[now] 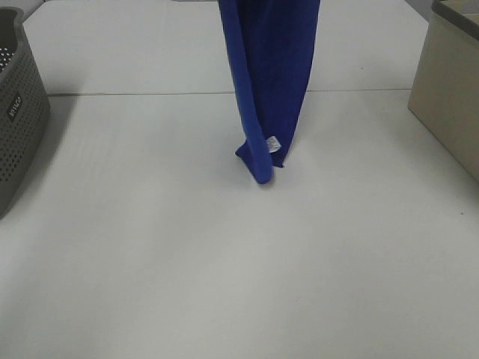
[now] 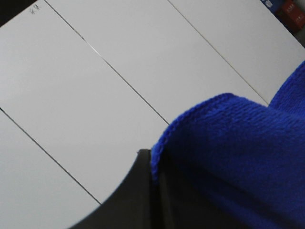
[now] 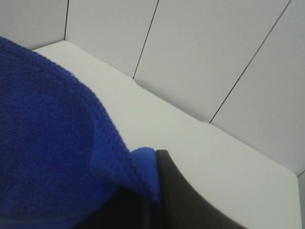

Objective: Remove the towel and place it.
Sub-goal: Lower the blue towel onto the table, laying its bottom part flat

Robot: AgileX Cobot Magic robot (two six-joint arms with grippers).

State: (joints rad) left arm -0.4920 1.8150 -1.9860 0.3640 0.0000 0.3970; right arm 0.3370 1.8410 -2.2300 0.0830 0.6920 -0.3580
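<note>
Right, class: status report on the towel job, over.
Both shut on towel: left gripper, right gripper. It hangs bunched, tag end near table. Sides: grey basket, beige box, both clear.

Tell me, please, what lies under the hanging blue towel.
Only bare white table shows around the lower end of the towel, near its white tag. The patch directly beneath the folded tip is covered, so anything there cannot be seen.

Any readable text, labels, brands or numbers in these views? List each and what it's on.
Nothing reads cleanly.
The label on the grey basket: white letters on a dark plate, too blurred.
The white tag on the towel: print too small.
A dark scribble on the white panel, left wrist view: illegible.
The red and blue boxes, left wrist view: blurred.
Right wrist view: none.
</note>
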